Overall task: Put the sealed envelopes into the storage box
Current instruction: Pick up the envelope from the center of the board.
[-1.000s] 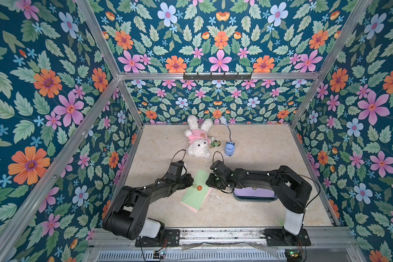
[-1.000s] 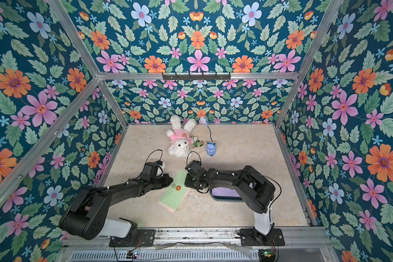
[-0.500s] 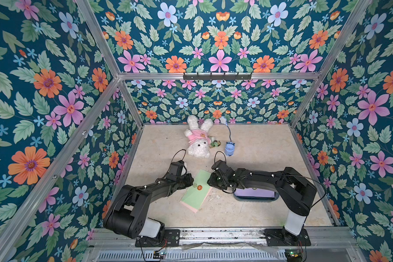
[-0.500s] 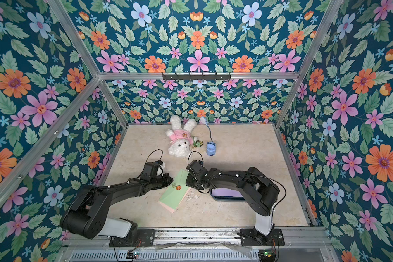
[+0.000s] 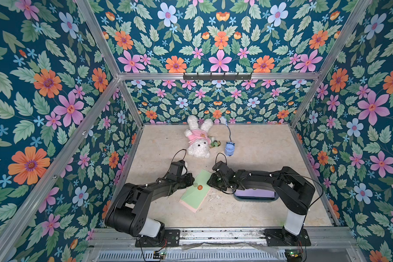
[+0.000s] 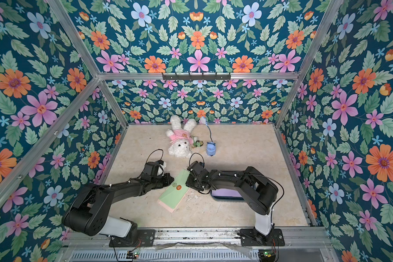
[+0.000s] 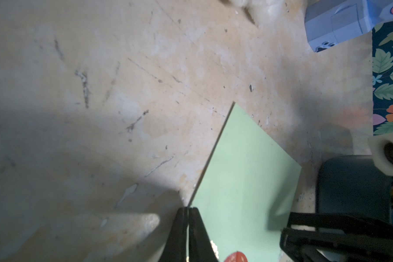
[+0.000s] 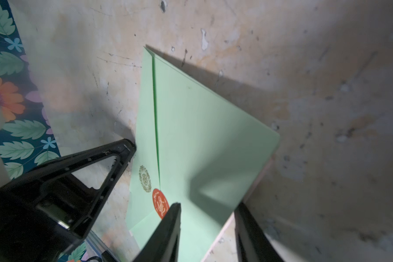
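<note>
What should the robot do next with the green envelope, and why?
Probably close the right end effector: open, it straddles one edge of the flat light-green paper envelope, while the shut left end effector sits at the opposite edge. A grip there would let it carry the envelope to the dark teal plastic storage box.

I see both top views evenly bright and sharp, the walls [image 5: 43, 90] bowing at the picture edges. My wrist views are dimmer: broad soft shadows cross the tabletop [image 7: 100, 90], and the close right gripper [image 8: 208, 205] looks blurred.
</note>
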You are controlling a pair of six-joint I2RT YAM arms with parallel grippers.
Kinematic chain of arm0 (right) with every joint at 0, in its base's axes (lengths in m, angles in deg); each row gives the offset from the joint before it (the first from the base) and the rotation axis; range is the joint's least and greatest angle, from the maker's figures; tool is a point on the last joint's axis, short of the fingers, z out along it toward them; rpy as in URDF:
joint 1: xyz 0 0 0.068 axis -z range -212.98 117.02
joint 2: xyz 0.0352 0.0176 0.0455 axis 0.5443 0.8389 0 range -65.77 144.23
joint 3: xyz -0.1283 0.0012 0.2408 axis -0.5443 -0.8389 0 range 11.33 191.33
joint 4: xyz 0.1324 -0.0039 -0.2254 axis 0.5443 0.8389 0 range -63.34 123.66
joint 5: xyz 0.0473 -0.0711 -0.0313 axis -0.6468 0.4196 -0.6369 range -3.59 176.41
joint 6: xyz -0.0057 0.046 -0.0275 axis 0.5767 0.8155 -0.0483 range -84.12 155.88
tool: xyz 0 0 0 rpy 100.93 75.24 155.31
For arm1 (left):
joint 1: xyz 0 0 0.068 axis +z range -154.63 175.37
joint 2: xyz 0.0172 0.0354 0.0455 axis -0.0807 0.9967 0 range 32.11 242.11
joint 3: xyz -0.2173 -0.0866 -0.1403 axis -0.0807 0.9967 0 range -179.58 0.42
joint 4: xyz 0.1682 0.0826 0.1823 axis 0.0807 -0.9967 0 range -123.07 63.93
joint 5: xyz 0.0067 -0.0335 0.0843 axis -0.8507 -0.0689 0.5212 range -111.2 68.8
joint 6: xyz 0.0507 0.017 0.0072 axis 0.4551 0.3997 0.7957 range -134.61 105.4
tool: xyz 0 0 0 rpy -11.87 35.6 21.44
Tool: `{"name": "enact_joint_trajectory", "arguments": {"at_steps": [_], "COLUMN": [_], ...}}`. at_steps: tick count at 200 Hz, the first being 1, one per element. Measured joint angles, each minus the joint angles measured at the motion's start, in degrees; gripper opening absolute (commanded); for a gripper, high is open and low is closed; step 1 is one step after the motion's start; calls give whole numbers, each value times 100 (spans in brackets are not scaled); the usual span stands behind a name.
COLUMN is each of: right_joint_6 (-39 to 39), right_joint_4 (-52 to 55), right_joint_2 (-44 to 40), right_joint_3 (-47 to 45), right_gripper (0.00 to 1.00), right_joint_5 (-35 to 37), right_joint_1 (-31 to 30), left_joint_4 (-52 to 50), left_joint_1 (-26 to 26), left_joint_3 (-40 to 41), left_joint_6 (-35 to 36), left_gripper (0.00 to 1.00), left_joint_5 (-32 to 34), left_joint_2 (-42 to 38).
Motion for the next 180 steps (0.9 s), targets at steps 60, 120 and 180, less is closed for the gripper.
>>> {"name": "enact_joint_trajectory", "arguments": {"at_steps": [60,120,180], "right_joint_6": [101,114,-236], "right_joint_4": [-518,-715,-955], "right_joint_2": [-4,46,-544], "right_joint_3": [142,116,-15], "right_gripper": [35,9,0], "right_joint_5": [-302,-442,-334], "right_joint_1": [28,42,46], "left_joint_4": [-15,-105,-444], "left_joint_1": [0,-4,-2], "left_joint_3": [11,42,-26], "left_joint_6": [0,-13,-140], "left_gripper": [10,23,46], "left_joint_5": [2,-90,-122], "left_joint_2": [-31,-160,-1056]}}
